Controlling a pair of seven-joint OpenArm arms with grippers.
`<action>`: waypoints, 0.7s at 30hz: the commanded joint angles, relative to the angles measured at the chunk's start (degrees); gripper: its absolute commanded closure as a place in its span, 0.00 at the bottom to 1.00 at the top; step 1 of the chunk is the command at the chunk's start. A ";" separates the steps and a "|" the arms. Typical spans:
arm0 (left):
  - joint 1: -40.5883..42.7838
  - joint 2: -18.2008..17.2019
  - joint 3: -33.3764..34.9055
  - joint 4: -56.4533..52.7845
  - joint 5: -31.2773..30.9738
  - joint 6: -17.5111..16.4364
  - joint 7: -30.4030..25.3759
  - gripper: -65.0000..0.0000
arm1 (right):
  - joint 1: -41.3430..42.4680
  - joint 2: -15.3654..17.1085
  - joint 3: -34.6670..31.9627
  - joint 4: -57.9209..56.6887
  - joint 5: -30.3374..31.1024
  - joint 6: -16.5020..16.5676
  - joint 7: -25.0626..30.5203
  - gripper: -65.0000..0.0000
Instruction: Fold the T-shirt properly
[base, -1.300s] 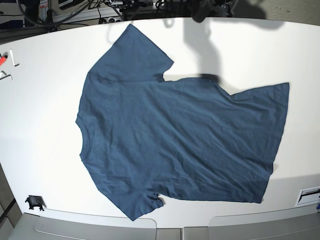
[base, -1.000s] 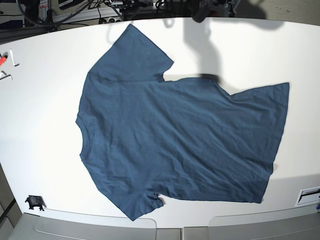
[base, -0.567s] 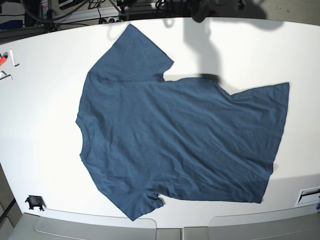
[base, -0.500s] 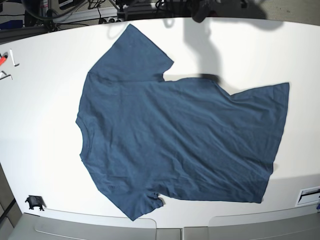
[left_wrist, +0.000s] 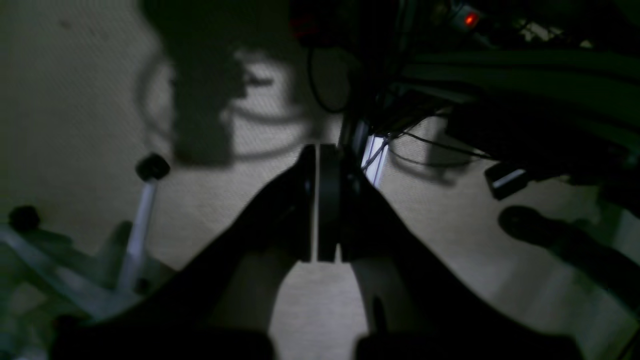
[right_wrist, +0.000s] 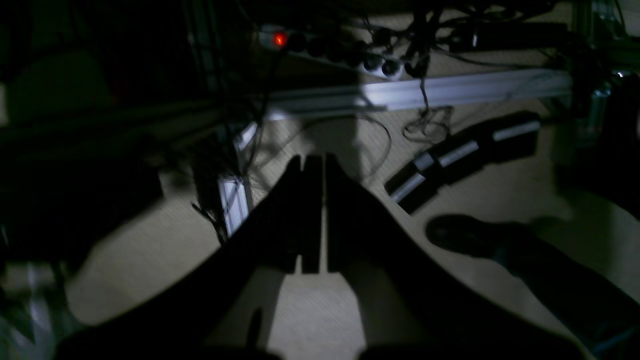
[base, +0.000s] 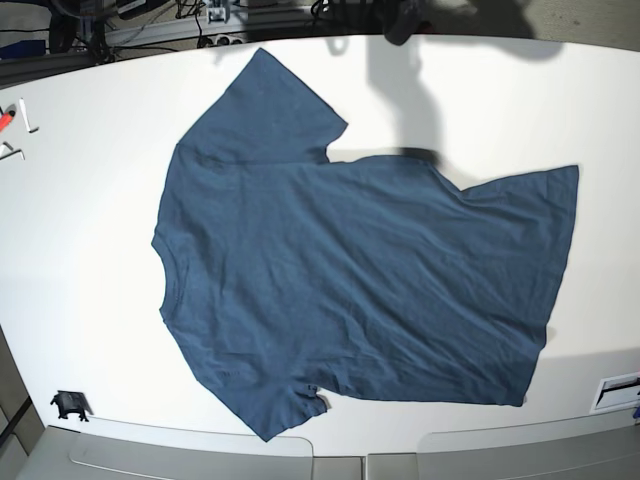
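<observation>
T-shirt (base: 340, 270) lay spread flat on the white desk (base: 90, 210), unfolded, collar toward the base view's left edge, hem toward its right. One sleeve pointed to the far edge, the other to the near edge with a small crumple at its tip. It was laid open like that, I'd judge, so you could start folding from a flat shape; no fold was made yet.

You had both arms away from the cloth. Left gripper (left_wrist: 316, 210) showed its jaws pressed together with only a sliver of light between them, pinching nothing. Right gripper (right_wrist: 314, 215) was the same, jaws pressed together and empty. Both wrist views looked at a dim carpeted floor (left_wrist: 75, 100) with cables, a power strip (right_wrist: 330, 47) with a red light, and a metal rail, so you likely had the arms parked off the desk edge.

Writing: none readable. Neck label not visible. Some small black marks at the desk's left edge and a tag at the lower right were too small to read.
</observation>
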 joint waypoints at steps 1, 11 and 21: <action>2.69 -1.27 -0.24 2.93 -1.31 -1.51 -0.70 1.00 | -1.97 0.61 0.00 2.64 0.35 0.85 0.96 1.00; 16.98 -6.08 -3.78 30.25 -6.56 -9.70 2.01 1.00 | -17.92 4.02 0.11 27.58 7.43 2.62 0.92 1.00; 21.24 -5.99 -16.02 45.22 -28.37 -22.55 15.98 1.00 | -29.66 4.37 3.56 55.80 10.45 2.82 -0.59 1.00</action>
